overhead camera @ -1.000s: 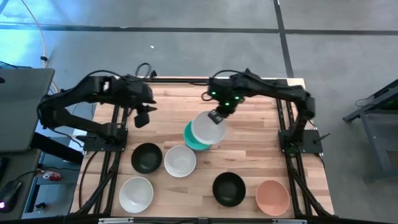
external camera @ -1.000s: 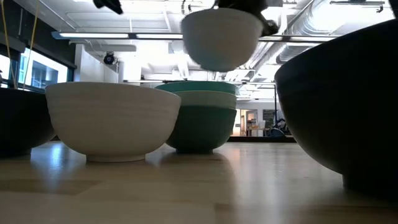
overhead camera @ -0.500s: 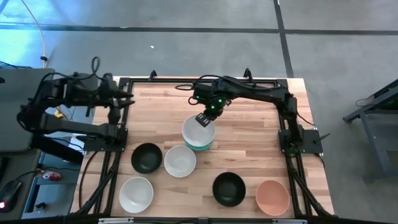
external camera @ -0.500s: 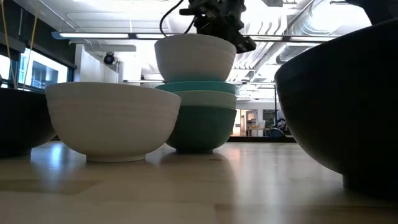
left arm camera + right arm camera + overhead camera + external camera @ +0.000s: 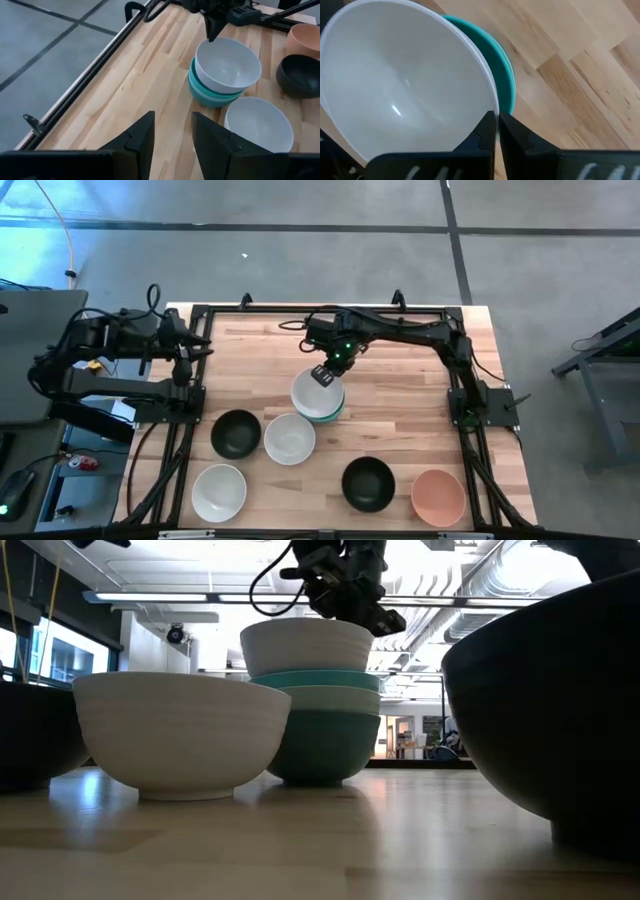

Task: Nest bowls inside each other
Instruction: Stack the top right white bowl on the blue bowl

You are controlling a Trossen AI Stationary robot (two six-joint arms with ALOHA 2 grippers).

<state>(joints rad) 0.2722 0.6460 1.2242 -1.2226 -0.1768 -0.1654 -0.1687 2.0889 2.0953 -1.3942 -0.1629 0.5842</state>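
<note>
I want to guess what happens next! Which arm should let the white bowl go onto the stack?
The right one. Its gripper pinches the white bowl's rim right over the teal stack. The left gripper waits at the table's edge, open and empty.

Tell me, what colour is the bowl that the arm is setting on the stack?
White, clearest in the left wrist view.
</note>
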